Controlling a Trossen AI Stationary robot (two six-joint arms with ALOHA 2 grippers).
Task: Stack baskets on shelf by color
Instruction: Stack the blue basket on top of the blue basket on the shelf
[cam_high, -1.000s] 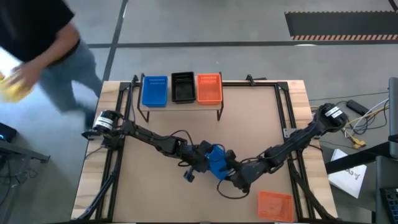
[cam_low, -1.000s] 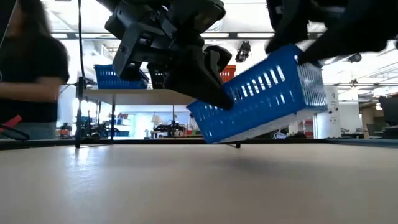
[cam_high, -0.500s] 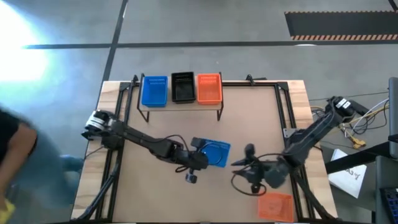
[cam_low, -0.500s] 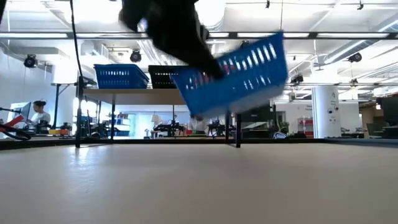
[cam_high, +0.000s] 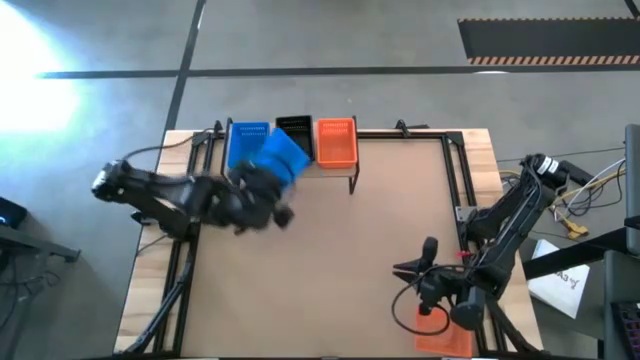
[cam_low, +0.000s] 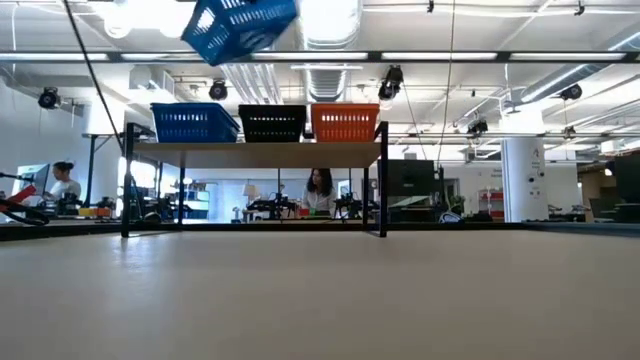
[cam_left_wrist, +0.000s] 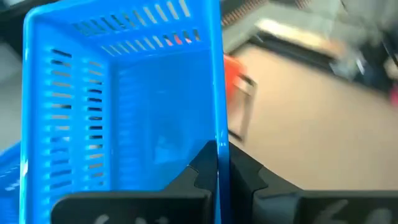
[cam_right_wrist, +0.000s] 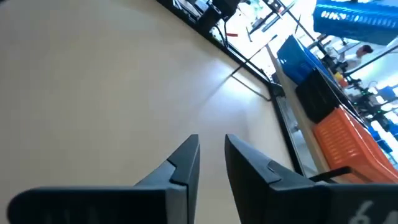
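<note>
The table (cam_high: 380, 250) fills the high view, with the shelf (cam_high: 290, 168) along its far edge. From overhead the left arm reaches to the shelf's blue end, and the carried blue basket (cam_high: 281, 156) lies tilted over the gap between the shelved blue basket (cam_high: 244, 140) and the black basket (cam_high: 297, 127). The low view gives what the overhead cannot: the carried basket hangs well above the shelf, tipped, clear of the row beneath it. It also shows people in the room beyond, which the high view lacks.

Count: two blue baskets, one black, and two orange, namely the orange basket on the shelf (cam_high: 336, 141) and the orange basket at the near right corner (cam_high: 440, 335). That makes three on the shelf, one in the air and one on the table.

The left gripper (cam_left_wrist: 217, 177) is clamped tight on the carried basket's rim, one finger inside the wall and one outside, as the left wrist view shows. The right gripper (cam_right_wrist: 211, 155) is held well above the table by the corner orange basket, its jaws a narrow gap apart with nothing between them; it does not touch that basket.

Half a second ago the blue basket hung over mid-table; it has since travelled to the shelf and risen. The right gripper has drawn nearer the corner and narrowed.
</note>
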